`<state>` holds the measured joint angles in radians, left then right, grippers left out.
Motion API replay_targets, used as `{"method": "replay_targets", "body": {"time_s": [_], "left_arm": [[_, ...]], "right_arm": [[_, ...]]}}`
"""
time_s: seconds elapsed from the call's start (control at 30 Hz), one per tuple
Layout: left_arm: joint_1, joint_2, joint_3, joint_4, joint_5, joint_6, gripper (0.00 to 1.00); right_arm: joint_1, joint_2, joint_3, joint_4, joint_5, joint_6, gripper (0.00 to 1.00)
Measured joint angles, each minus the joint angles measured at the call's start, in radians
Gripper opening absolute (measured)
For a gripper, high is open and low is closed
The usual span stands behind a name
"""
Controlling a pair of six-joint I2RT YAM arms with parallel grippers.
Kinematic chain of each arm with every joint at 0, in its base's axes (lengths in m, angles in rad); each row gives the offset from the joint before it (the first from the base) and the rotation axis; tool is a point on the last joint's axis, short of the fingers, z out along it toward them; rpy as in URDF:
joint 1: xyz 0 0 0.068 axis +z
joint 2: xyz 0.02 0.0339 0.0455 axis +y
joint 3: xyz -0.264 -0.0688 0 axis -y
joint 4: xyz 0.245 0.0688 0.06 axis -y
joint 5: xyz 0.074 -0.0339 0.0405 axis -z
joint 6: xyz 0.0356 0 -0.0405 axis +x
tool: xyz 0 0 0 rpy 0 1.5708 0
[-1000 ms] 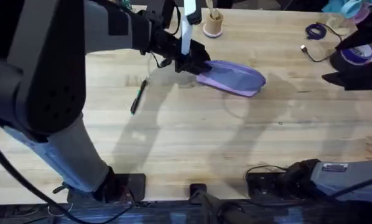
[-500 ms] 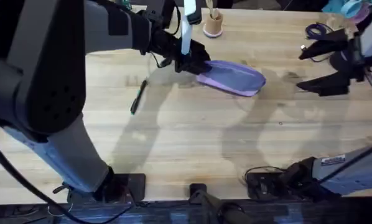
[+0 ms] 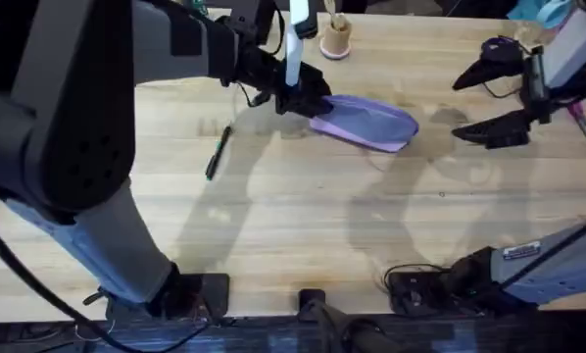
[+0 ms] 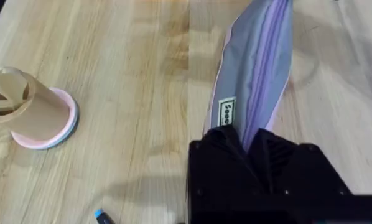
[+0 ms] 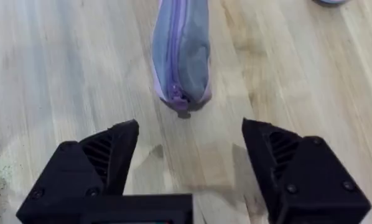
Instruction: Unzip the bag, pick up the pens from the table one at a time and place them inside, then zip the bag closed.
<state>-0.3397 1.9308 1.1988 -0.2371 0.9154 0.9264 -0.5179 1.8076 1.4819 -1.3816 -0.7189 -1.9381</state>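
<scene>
A wide table (image 3: 303, 221) of pale joined wooden planks carries the work. Toward its far side lies the bag (image 3: 366, 122), a small oblong lavender-purple fabric pouch with its zipper running along the top and seemingly closed. The left claw (image 3: 298, 98) is pressed together on the pouch's left end; the left wrist view shows its black fingers (image 4: 264, 158) pinching the fabric there. The right claw (image 3: 494, 98) hangs spread wide, near the pouch's right end but apart from it, and the right wrist view has the zipper's end (image 5: 181, 99) roughly between its fingers. One slim dark pen (image 3: 218, 151) lies on the bare wood well to the left of the pouch. A short cardboard tube on a pink base (image 3: 335, 36) stands behind it.

The step in hand looks like unzipping. To do it well, the left claw should anchor its end firmly while the right claw comes in level, lines up with the zipper line, and closes on the small pull tab alone, not on the fabric. The pull should then run straight along the zipper toward the anchored end, keeping the pouch taut.
</scene>
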Motion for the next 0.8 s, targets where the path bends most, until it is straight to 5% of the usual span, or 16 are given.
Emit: {"method": "replay_targets", "body": {"time_s": [0.8], "left_arm": [[0.000, 0.000, 0.000, 0.002, -0.001, 0.000, 0.042]], "right_arm": [[0.080, 0.130, -0.038, 0.019, 0.023, 0.000, 0.996]]}}
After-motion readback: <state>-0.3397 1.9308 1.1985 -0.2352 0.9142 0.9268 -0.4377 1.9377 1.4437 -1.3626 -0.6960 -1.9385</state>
